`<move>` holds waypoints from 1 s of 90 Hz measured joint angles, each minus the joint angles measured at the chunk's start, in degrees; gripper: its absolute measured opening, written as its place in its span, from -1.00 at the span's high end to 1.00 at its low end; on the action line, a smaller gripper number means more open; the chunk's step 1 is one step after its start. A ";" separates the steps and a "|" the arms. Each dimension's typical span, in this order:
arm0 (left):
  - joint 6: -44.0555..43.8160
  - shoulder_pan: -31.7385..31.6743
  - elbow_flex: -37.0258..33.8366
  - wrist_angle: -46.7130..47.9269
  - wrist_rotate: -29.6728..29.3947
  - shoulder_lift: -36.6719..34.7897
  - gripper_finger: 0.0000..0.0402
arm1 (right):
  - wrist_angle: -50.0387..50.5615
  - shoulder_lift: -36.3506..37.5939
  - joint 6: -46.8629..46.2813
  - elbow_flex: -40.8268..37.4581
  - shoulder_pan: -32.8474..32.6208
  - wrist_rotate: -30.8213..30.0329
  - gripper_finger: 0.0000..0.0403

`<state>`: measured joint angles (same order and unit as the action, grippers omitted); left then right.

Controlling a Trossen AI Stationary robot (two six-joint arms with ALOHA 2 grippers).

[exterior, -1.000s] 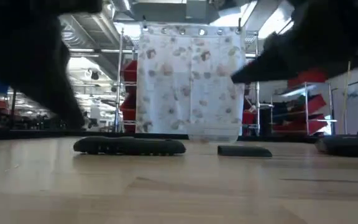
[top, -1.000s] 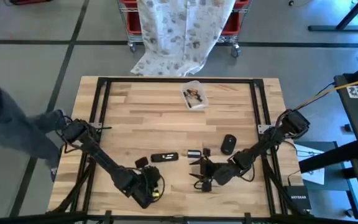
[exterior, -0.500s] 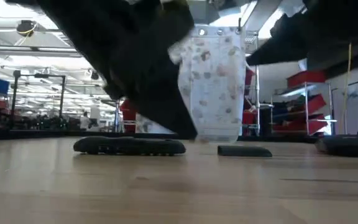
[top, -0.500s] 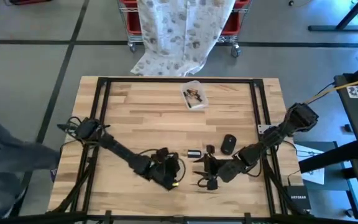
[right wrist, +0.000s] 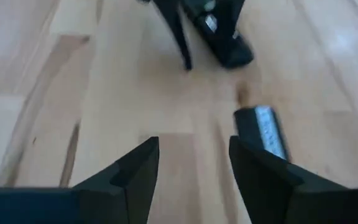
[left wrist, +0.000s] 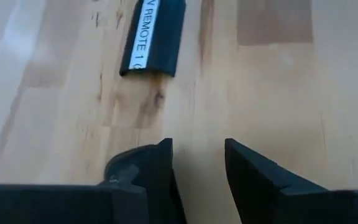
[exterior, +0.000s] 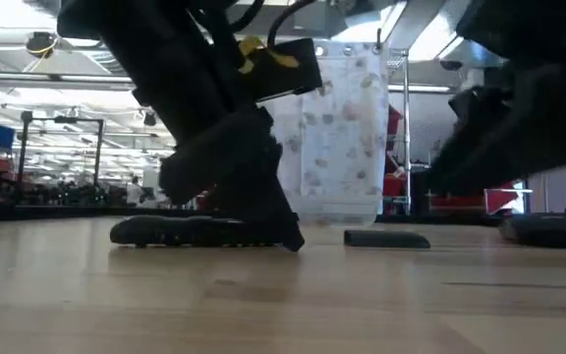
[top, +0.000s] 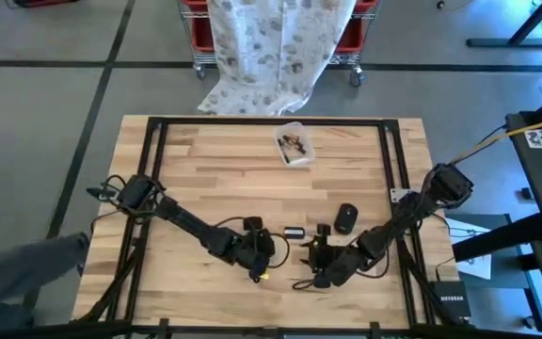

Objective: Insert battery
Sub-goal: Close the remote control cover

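Note:
In the low view a black remote point(exterior: 180, 232) lies flat on the wooden table. My left gripper point(exterior: 263, 211) stands over its right end; from above point(top: 269, 247) the gripper hides the remote. Its fingers are open point(left wrist: 197, 158), with bare wood between them. A short black cover with a white label point(left wrist: 154, 34) point(top: 294, 232) lies flat just beyond. My right gripper point(top: 307, 264) hovers open point(right wrist: 194, 162) to the right of the cover point(right wrist: 261, 132). I cannot make out a battery. My left gripper comes down slanting from the table's left onto the remote's right end point(exterior: 281, 236). I cannot tell whether a finger touches it; the wrist view shows only wood between the fingers.
A black mouse point(top: 345, 218) lies right of the cover. A clear tub point(top: 293, 144) with small parts stands near the far edge. A black frame point(top: 252, 122) borders the tabletop. A person's legs point(top: 17, 273) show at the left.
My left gripper has swung from the table's near edge toward the far and right side, and has come down over the remote's right end. My right gripper has sunk a little lower. The remote and the cover have stayed where they were.

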<state>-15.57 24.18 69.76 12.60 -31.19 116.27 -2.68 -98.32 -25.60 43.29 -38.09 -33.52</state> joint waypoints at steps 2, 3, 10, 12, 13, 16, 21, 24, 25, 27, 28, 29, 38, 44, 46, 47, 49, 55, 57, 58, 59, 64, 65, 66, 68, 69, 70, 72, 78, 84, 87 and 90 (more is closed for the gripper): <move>0.00 0.00 0.00 0.35 -0.02 0.00 0.36 | -0.03 -0.19 -0.31 0.00 -0.15 -0.06 0.09; -0.02 0.01 0.02 0.56 -0.01 0.00 0.36 | -0.04 -0.26 -0.54 0.00 -0.32 -0.14 0.09; -0.24 -0.08 0.11 1.85 0.61 -0.02 0.36 | 0.47 -0.55 -1.35 0.00 -0.70 -0.96 0.09; -0.29 -0.21 0.11 2.06 0.74 -0.05 0.36 | 0.65 -0.57 -1.44 0.00 -0.72 -1.00 0.09; -0.30 -0.25 0.13 2.15 0.81 -0.06 0.36 | 0.75 -0.58 -1.47 0.00 -0.73 -1.03 0.09; -0.33 -0.28 0.17 2.24 0.96 -0.07 0.36 | 0.94 -0.58 -1.63 0.00 -0.74 -1.35 0.09; -0.33 -0.30 0.15 2.07 1.02 -0.07 0.36 | 1.06 -0.58 -2.30 0.00 -0.64 -1.75 0.09; -0.24 -0.44 0.14 1.73 1.02 -0.07 0.36 | 1.51 -0.58 -2.61 0.00 -0.50 -1.91 0.09; -0.16 -0.50 0.12 1.57 1.04 -0.05 0.36 | 1.67 -0.60 -2.65 0.00 -0.52 -1.88 0.09; 0.12 -0.60 0.11 1.32 1.19 0.00 0.36 | 1.75 -0.81 -2.66 0.00 -0.48 -1.86 0.09; 0.31 -0.63 0.11 1.22 1.29 0.05 0.36 | 1.72 -0.96 -2.67 0.00 -0.45 -1.86 0.09; 0.54 -0.67 0.11 1.11 1.38 0.12 0.36 | 1.68 -1.09 -2.67 0.02 -0.38 -1.89 0.09; 1.39 -1.14 0.11 1.32 1.46 0.15 0.36 | 2.91 -2.19 -3.12 0.02 -0.03 -3.23 0.09; 1.46 -1.60 0.11 1.44 0.94 0.21 0.36 | 4.23 -2.49 -4.00 0.02 0.28 -4.91 0.09; 1.70 -1.79 0.11 1.27 0.94 0.22 0.36 | 4.64 -2.63 -4.23 0.02 0.24 -5.68 0.09; 1.92 -1.91 0.10 1.13 0.95 0.22 0.36 | 4.80 -2.72 -4.31 0.02 0.23 -6.13 0.09; 2.45 -2.23 0.07 0.82 1.04 0.22 0.36 | 5.23 -2.82 -4.38 0.02 0.24 -6.91 0.09; 4.26 -3.33 0.00 -0.64 2.56 0.25 0.37 | 7.11 -2.85 -4.49 0.02 0.41 -7.89 0.09; 4.87 -3.81 -0.01 -1.26 3.53 0.26 0.37 | 7.66 -2.85 -4.54 0.02 0.71 -7.98 0.09; 5.24 -4.05 -0.03 -1.58 4.03 0.27 0.38 | 7.94 -2.85 -4.61 0.02 0.81 -7.95 0.09; 5.60 -4.27 -0.04 -1.91 4.49 0.28 0.38 | 8.24 -2.85 -4.71 0.02 0.84 -7.90 0.09; 6.73 -5.45 -0.02 -4.31 6.47 0.83 0.43 | 9.21 -2.85 -5.52 -0.36 1.34 -7.09 0.09; 6.93 -5.64 -0.02 -4.66 6.78 0.88 0.44 | 9.17 -2.85 -5.57 -0.54 1.48 -6.89 0.09; 7.10 -5.83 -0.02 -4.96 7.10 0.92 0.45 | 9.15 -2.85 -5.63 -0.75 1.66 -6.69 0.09; 7.30 -6.18 -0.02 -5.34 7.74 0.94 0.47 | 9.09 -2.85 -5.70 -1.21 1.96 -6.27 0.09; 7.39 -6.35 -0.02 -5.50 8.03 0.94 0.48 | 9.07 -2.85 -5.71 -1.43 2.11 -6.08 0.09; 7.55 -6.54 -0.02 -5.73 8.35 0.96 0.49 | 9.01 -2.85 -5.75 -1.67 2.27 -5.94 0.09; 7.86 -6.85 -0.03 -6.09 9.00 1.04 0.51 | 8.55 -2.82 -5.97 -2.12 2.50 -5.77 0.09; 8.37 -7.89 -0.02 -8.13 11.10 1.64 0.57 | 6.37 -2.60 -6.11 -3.58 3.17 -4.98 0.09; 8.65 -8.72 0.02 -10.18 12.54 2.48 0.62 | 2.91 -2.46 -5.67 -5.55 4.22 -3.27 0.09; 9.06 -9.00 0.04 -11.45 13.06 2.76 0.64 | 0.54 -2.42 -5.12 -6.59 4.79 -2.25 0.09; 9.73 -9.27 0.06 -12.62 13.98 3.26 0.66 | -1.93 -2.39 -4.40 -7.54 5.34 -1.40 0.09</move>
<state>-5.85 14.91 69.81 -0.02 -17.22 119.53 -4.61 -100.71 -30.00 35.75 -32.74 -34.92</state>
